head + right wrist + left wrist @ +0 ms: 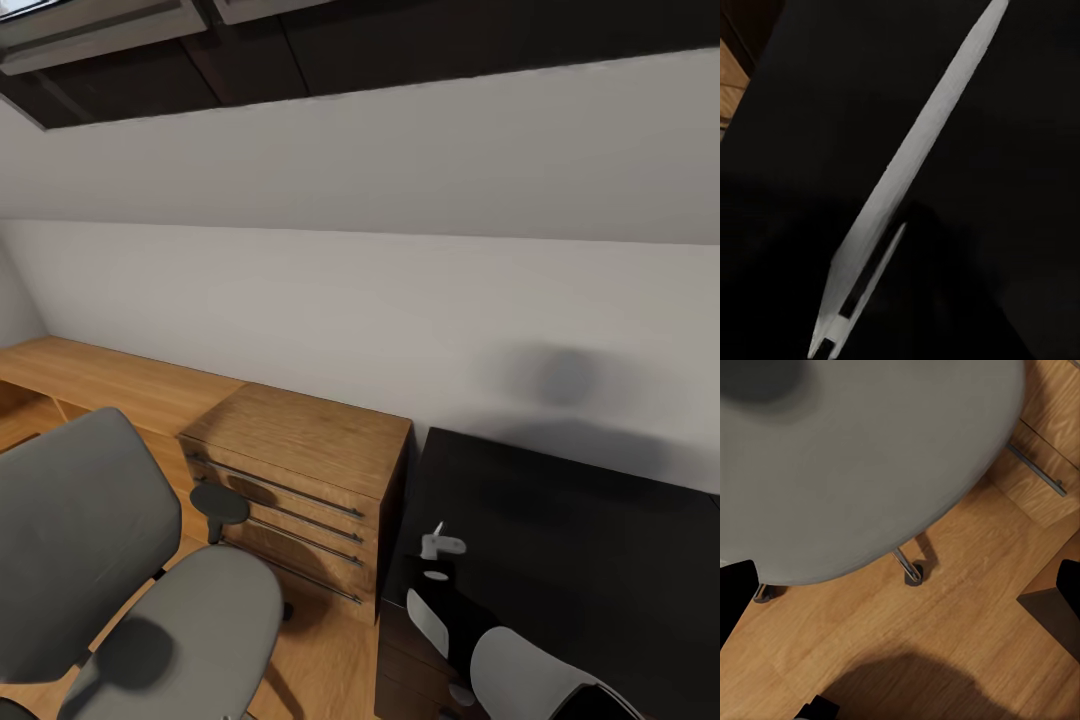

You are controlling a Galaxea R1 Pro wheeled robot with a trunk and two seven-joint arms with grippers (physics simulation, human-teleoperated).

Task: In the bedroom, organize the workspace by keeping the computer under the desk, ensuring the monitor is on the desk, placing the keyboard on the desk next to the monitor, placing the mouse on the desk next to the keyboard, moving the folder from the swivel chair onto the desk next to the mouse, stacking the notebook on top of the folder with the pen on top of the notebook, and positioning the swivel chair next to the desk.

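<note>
The grey swivel chair (110,570) stands at the lower left on the wood floor, its seat bare. In the left wrist view my left gripper (900,592) hangs open over the edge of the chair seat (870,457), its black fingertips (735,592) far apart. The black desk (580,540) fills the lower right. My right gripper (437,572) hovers at the desk's left end, shut on the thin white pen (440,545), which sticks up from it. The right wrist view has the pen (922,150) close up, slanting across the dark desk top (1005,247).
A low light-wood cabinet (310,450) with metal rail handles stands between chair and desk, against the sloped grey wall. A chair caster (913,577) rests on the wood floor (945,630) near the cabinet's corner (1042,457). A long wooden shelf (90,375) runs left.
</note>
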